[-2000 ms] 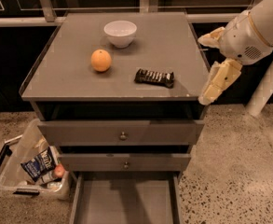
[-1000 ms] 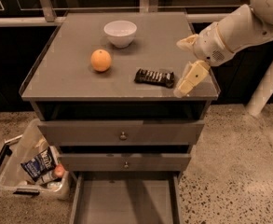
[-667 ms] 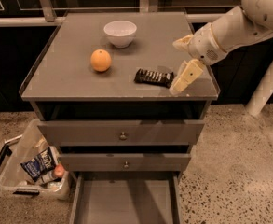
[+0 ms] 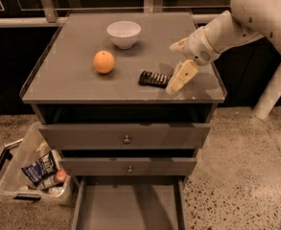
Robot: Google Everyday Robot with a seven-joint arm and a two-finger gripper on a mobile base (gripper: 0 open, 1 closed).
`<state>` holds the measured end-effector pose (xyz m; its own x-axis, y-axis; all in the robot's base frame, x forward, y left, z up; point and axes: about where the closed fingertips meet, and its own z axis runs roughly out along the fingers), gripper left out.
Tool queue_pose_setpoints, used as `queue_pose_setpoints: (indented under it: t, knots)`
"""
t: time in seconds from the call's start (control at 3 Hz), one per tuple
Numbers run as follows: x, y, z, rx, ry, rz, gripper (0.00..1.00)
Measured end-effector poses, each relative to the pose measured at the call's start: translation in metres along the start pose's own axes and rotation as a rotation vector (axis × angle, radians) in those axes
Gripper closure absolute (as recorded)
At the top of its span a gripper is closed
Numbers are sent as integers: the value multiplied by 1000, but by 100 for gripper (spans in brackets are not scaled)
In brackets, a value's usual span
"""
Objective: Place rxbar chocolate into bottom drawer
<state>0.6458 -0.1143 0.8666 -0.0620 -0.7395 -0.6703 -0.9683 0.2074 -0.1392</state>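
Rxbar chocolate [image 4: 155, 78]: small flat rectangular bar in a dark glossy wrapper with pale lettering; lies flat on the grey table [image 4: 73, 87], right of centre, toward the front edge; long axis roughly left to right; nothing on top of it.

Handling, judged: light; thin profile, so little height to bite on; wrapper looks slick and likely to crinkle or slip under the pads; contents probably firm but bendable, not fragile. Best hold appears to be across the short width near mid-length, pads coming down on the two long edges; a grip at the crimped end risks the bar swinging or sliding out.

End effector [image 4: 181, 77]: cream-coloured, at the tip of the white arm [image 4: 236, 23] entering from the right; sits just beside the bar's right end, low over the table; holds nothing; how far its fingers are parted I cannot tell from this view; contact with the bar not evident.

Further out: round orange fruit [image 4: 104, 62] to the bar's left, apart from it; white ceramic bowl [image 4: 124, 34] behind, toward the rear of the table.

Below: two grey knobbed upper drawers [image 4: 125, 137]; bottom drawer [image 4: 130, 207], a wide shallow grey tray, pulled out with a bare floor. Clear plastic bin [image 4: 15, 176] with a blue-white snack bag [image 4: 39, 169] stands on the floor at left.
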Motion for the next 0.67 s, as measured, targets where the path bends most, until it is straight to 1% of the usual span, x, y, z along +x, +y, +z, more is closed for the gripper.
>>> queue_pose_setpoints:
  t: [0.67]
  knots:
    - [15, -14, 25, -29, 16, 52, 0]
